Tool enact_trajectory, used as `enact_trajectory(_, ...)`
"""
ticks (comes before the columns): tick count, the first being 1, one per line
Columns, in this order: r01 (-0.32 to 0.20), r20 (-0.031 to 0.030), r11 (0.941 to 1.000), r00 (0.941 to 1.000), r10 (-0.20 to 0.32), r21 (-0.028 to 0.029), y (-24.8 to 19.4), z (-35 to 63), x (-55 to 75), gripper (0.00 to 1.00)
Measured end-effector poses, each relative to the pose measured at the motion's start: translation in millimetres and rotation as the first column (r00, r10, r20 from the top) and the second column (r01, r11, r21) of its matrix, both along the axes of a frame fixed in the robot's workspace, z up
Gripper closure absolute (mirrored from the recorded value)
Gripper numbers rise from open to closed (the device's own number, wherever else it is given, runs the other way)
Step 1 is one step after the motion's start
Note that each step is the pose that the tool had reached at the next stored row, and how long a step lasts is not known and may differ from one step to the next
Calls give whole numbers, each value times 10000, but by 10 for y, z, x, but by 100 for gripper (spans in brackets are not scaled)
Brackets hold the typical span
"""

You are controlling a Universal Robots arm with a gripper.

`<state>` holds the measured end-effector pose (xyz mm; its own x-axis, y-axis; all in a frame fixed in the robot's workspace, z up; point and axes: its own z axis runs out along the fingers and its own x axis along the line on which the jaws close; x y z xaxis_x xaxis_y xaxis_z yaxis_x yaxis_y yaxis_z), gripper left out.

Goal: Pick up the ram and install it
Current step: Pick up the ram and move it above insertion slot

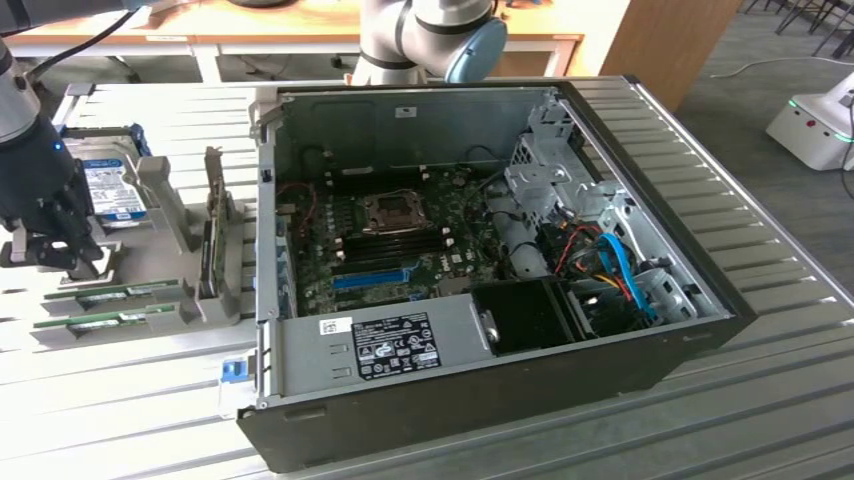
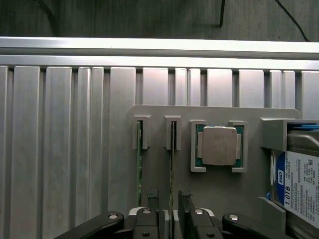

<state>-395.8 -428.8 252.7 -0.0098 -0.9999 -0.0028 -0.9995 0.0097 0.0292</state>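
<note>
1. Black and two-fingered, the gripper [image 2: 172, 221] pointed straight down from a silver-grey arm [image 1: 14, 100] that stood upright at the exterior view's left.
2. It hovered low over a grey plastic parts holder [image 2: 154, 124] on the ribbed aluminium table [image 2: 50, 149], beside the open black computer case [image 1: 534, 390].
3. Its jaws were slightly open, one finger on each side of the ram [image 2: 172, 149], and held nothing.
4. The ram, a thin green circuit-board stick, stood on edge in a holder slot.
5. A second green stick [image 2: 139, 164] stood in the neighbouring slot.
6. A square silver processor chip [image 2: 219, 146] lay just beside the ram, with a silver blue-labelled hard drive [image 2: 301, 184] beyond.
</note>
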Motion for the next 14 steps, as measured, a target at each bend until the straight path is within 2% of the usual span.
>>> enact_trajectory(7, -1, 2, 10000, 10000, 1, 2, -1, -12, 0, 70)
enact_trajectory(14, -1, 0, 10000, 10000, 1, 0, -1, -114, 0, 70)
